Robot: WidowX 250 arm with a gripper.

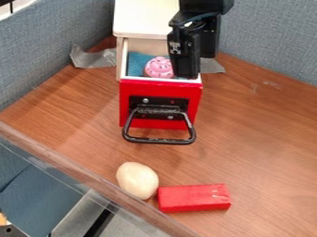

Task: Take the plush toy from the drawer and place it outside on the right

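Observation:
The black gripper hangs down over the right side of the open drawer, its lower end near the drawer's front right corner. Just left of it, a pink rounded toy with darker marks lies inside the drawer, close to the front wall. The drawer has a red front with a black loop handle and is pulled out of a pale cabinet. The gripper covers the drawer's right part.
Blue cloth lies in the drawer behind and left of the toy. A beige rounded object and a red block lie near the front edge of the wooden table. Grey-blue partitions stand behind and at the left.

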